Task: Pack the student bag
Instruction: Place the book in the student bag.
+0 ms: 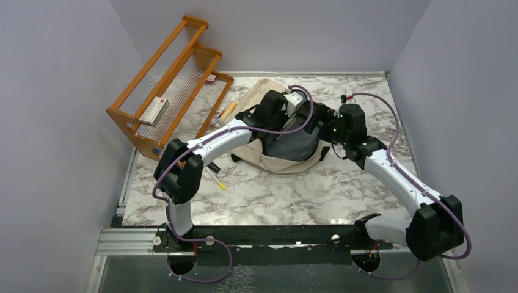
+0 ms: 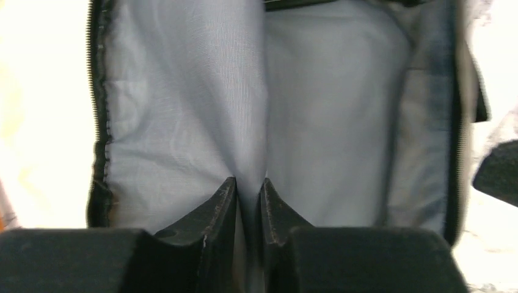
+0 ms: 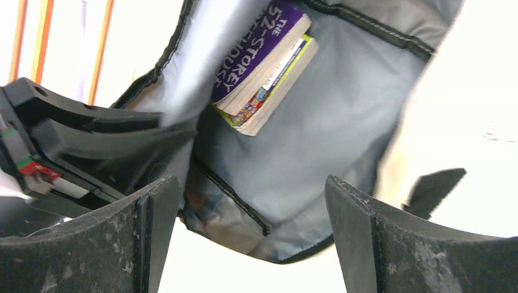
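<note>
The student bag (image 1: pixel 276 160) is a beige canvas backpack lying open in the middle of the table, its grey lining showing. My left gripper (image 1: pixel 298 122) reaches into the opening. In the left wrist view it (image 2: pixel 248 182) is shut on a fold of the lining (image 2: pixel 183 122). My right gripper (image 1: pixel 325 127) hovers at the bag's right rim. In the right wrist view it (image 3: pixel 250 183) is open and empty above the opening. A purple book (image 3: pixel 256 49) lies inside the bag on top of another book (image 3: pixel 278 85). The left gripper's body (image 3: pixel 91 146) shows at the left.
An orange wooden rack (image 1: pixel 168 85) stands at the back left with a small box (image 1: pixel 154 110) on it. A yellow-tipped stick (image 1: pixel 215 177) and a wooden-handled item (image 1: pixel 227 112) lie on the marble table left of the bag. A black strap (image 3: pixel 434 186) hangs on the bag's right side.
</note>
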`<state>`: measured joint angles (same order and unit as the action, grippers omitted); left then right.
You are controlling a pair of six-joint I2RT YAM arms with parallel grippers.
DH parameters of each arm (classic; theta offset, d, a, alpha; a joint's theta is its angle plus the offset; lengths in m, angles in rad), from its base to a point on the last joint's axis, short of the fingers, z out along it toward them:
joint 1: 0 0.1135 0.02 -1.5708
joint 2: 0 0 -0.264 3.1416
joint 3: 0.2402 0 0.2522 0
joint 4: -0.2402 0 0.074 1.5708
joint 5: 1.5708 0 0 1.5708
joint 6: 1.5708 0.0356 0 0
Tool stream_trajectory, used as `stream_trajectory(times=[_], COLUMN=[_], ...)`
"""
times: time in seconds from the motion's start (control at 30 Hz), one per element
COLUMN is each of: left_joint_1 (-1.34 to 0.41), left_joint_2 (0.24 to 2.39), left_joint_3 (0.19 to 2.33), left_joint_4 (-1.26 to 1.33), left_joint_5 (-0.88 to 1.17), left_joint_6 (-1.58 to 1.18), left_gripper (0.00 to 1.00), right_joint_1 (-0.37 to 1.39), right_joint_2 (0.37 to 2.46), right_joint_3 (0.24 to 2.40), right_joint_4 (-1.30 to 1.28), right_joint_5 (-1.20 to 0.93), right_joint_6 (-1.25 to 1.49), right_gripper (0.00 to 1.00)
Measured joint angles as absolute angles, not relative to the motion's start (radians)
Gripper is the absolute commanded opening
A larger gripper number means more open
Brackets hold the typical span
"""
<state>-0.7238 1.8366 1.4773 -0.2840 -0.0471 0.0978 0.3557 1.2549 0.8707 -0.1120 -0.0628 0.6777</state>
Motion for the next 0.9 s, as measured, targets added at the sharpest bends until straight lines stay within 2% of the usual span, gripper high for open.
stream_trajectory(times=[0.07,0.33,0.47,0.73,0.9], left_joint_1=[-0.751,-0.795,-0.766,-0.588,-0.511], left_joint_2=[1.843,1.836,1.787,1.628,1.641], left_joint_3=[1.479,1.498,1.480,1.348,1.311], left_joint_4=[-0.287,-0.290,-0.289,-0.217,-0.184], left_joint_5=[-0.044,0.022,0.036,0.055,0.075], left_joint_6=[0.098,0.042,0.012,-0.107,-0.168], left_gripper=[0.34,0.53,0.57,0.68,0.69], right_joint_1=[0.353,0.351,0.351,0.351,0.351], right_joint_2=[1.203,1.093,1.084,1.201,1.352], right_joint_3=[0.864,0.853,0.830,0.812,0.826], right_joint_4=[-0.151,-0.277,-0.309,-0.303,-0.298], right_joint_5=[-0.036,0.046,0.071,0.033,-0.017], right_joint_6=[0.656,0.589,0.582,0.601,0.605], right_gripper=[0.92,0.83,0.77,0.75,0.63])
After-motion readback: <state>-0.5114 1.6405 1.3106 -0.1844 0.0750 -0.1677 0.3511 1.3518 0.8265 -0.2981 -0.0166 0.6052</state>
